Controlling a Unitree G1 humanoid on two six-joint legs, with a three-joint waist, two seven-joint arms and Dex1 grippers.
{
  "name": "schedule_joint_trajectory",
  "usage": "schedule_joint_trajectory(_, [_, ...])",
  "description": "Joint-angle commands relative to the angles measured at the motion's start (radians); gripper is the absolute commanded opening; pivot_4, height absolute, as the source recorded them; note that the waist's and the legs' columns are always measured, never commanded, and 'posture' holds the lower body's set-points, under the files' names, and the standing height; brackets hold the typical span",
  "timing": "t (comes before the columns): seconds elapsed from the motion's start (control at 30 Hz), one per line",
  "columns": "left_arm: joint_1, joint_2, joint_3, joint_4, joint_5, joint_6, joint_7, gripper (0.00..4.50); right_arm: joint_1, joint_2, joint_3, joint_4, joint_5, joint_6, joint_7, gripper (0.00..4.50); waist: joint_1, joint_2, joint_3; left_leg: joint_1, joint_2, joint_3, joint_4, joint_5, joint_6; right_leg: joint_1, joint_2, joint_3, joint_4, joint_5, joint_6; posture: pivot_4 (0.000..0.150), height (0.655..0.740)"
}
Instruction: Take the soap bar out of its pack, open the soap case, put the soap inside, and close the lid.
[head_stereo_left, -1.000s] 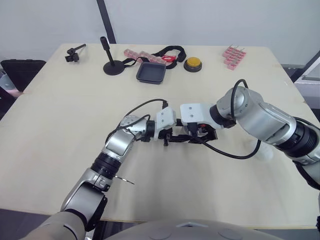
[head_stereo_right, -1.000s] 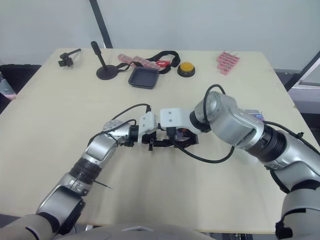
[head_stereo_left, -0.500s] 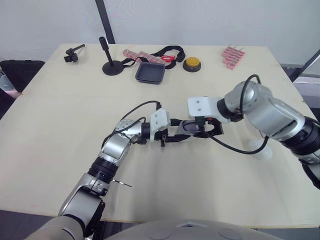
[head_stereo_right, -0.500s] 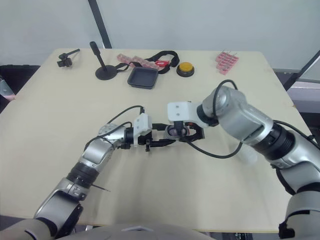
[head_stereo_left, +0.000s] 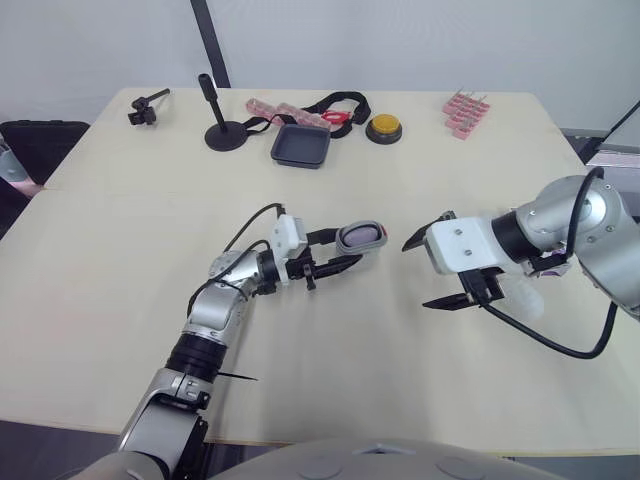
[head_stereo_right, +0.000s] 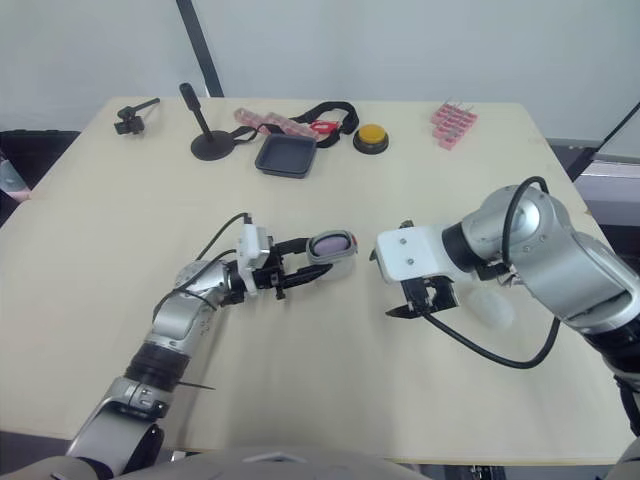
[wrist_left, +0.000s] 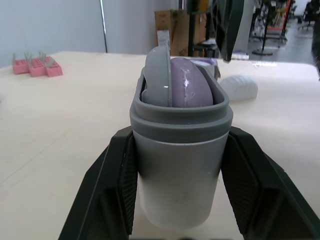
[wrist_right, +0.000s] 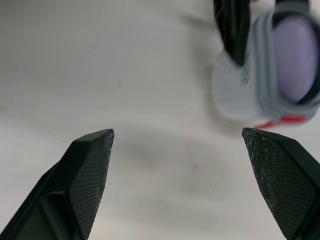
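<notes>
While the pale beige table (head_stereo_left: 120, 260) takes up most of both head views, a light grey wall runs behind it and a dark pole (head_stereo_left: 211, 40) rises past its far edge. From the left wrist view, cardboard boxes (wrist_left: 175, 27) stand in the room beyond the table.

Along the far edge lie a small black clamp (head_stereo_left: 147, 105), a black stand (head_stereo_left: 222, 120), a pink strip (head_stereo_left: 285, 109), a dark tray (head_stereo_left: 302, 146), a black strap (head_stereo_left: 345, 100), a yellow button (head_stereo_left: 384, 127) and a cluster of pink blocks (head_stereo_left: 466, 110). The middle of the table is bare apart from the arms and a white ribbed object (wrist_left: 239, 87), which lies just beside the right forearm.

The left arm reaches forward from the near left, bent at the elbow, with its forearm angled toward the table's centre. The left gripper (head_stereo_left: 345, 248) pinches the grey case (head_stereo_left: 361, 238) by its two sides, one black finger against each wall. The purple soap (wrist_left: 190, 87) sits inside the case, its rounded end showing at the rim, with a pale grey piece next to it within the same rim.

The right arm comes in from the right edge, with its forearm pointing left toward the case. The right gripper (head_stereo_left: 416, 275) hangs over bare table with its jaws spread wide and nothing between them. It is well apart from the case, which faces it.
</notes>
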Motion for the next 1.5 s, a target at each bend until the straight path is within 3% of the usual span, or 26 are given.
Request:
schedule_joint_trajectory(0.03, [0.028,0.03,0.021,-0.077,-0.043,-0.001,-0.034,1.86,0.02,-0.012,-0.075,0.016,0.017,0.072,-0.042,4.43,0.0,0.0,0.0,0.0,0.0,0.0,0.0,0.0,0.0,0.0,0.0,0.0,0.0,0.0,0.0,0.15,0.74])
schedule_joint_trajectory(0.17, [0.049,0.048,-0.002,-0.074,-0.034,0.0,-0.059,1.86,-0.013,0.021,-0.121,0.136,0.036,0.285,-0.135,4.43,-0.001,0.0,0.0,0.0,0.0,0.0,0.0,0.0,0.0,0.0,0.0,0.0,0.0,0.0,0.0,0.15,0.74])
schedule_joint_trajectory(0.3, [0.046,0.051,-0.017,-0.054,-0.024,0.001,-0.076,1.86,-0.012,-0.023,-0.128,0.198,0.003,0.345,-0.175,4.43,0.005,0.0,0.0,0.0,0.0,0.0,0.0,0.0,0.0,0.0,-0.001,0.0,-0.001,0.0,0.0,0.15,0.74])
schedule_joint_trajectory(0.87, [0.051,0.075,-0.057,-0.044,-0.013,0.022,-0.155,1.86,0.255,-0.217,-0.239,0.147,0.05,0.549,-0.268,4.43,0.014,0.001,0.0,-0.001,0.0,0.0,-0.001,-0.001,0.001,0.0,-0.001,0.0,-0.004,0.0,0.0,0.15,0.74])
schedule_joint_trajectory(1.5, [0.05,0.049,-0.057,-0.001,0.032,-0.071,-0.155,1.86,0.315,-0.145,-0.268,0.214,0.14,0.761,-0.419,4.43,0.019,0.002,-0.001,-0.001,0.0,0.001,-0.001,-0.001,0.002,0.0,-0.001,0.0,-0.004,0.0,0.0,0.15,0.74])
